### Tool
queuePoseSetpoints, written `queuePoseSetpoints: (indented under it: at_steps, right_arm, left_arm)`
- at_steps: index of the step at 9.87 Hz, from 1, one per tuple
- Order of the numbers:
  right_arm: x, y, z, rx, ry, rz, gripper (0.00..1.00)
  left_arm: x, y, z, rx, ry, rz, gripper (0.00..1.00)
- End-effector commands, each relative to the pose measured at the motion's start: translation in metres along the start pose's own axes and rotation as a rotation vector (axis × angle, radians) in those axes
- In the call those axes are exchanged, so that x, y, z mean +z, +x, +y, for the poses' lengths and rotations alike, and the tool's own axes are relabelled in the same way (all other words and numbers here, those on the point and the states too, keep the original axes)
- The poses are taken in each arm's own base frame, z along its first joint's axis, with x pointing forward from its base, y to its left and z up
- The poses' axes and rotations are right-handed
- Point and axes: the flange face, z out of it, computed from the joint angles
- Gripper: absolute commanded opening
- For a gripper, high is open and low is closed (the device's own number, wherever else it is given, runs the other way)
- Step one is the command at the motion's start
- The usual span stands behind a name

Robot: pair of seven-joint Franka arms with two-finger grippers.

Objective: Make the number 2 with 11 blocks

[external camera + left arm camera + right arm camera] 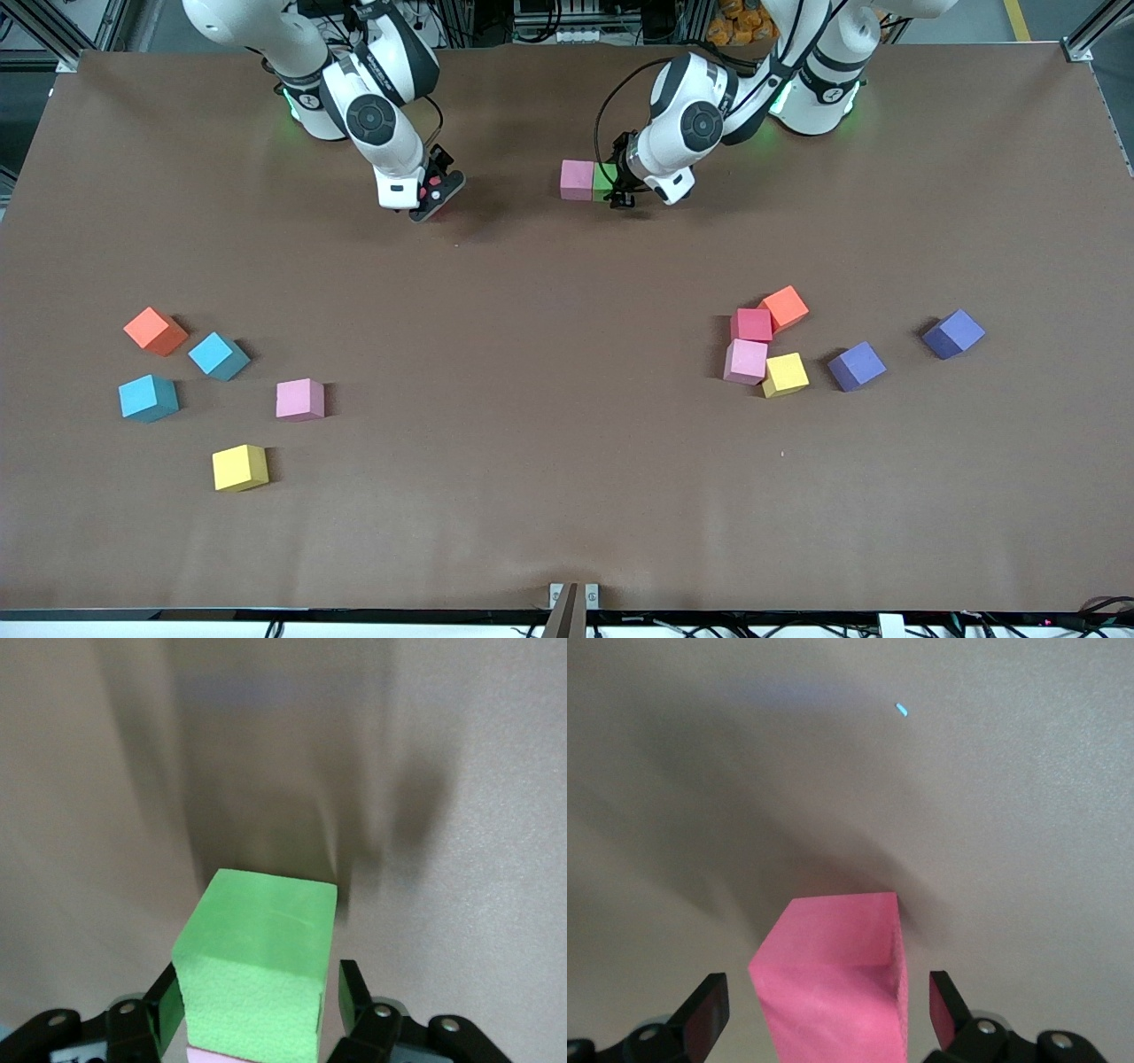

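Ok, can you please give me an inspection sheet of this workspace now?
Surface: brown table.
Job's things: pink block and green block touching, near the bases; five loose blocks toward the right arm's end, six toward the left arm's.
Clutter: nothing seen.
Hands: left hand open around the green block; right hand open, pink block between its fingers.
Cables: black cable at the left arm's wrist.
Surroundings: metal frame.

Brown table (567, 496), bracket (573, 595) at edge
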Motion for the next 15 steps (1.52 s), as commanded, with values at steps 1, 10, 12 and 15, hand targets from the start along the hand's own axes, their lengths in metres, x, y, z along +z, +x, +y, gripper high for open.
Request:
queuePoseSetpoints:
  at_steps: [1,10,12,15]
  right_arm:
    - [0.000,-0.001,0.002,0.022,0.019,0.002,1.00]
    - [0.017,0.000,0.004,0.013,-0.013,0.001,0.60]
    - [0.015,0.001,0.003,0.010,-0.012,0.000,0.33]
    - [0.009,0.009,-0.019,-0.079,-0.022,0.017,0.29]
  left_arm:
    - [-0.008,-0.006,-0.002,-0.004,-0.016,-0.014,0.75]
    - [-0.028,-0.013,-0.009,0.028,0.022,-0.005,0.75]
    - [-0.063,-0.012,0.007,0.052,0.004,-0.001,0.75]
    - [-0.121,-0.010,0.055,0.155,-0.016,0.078,0.75]
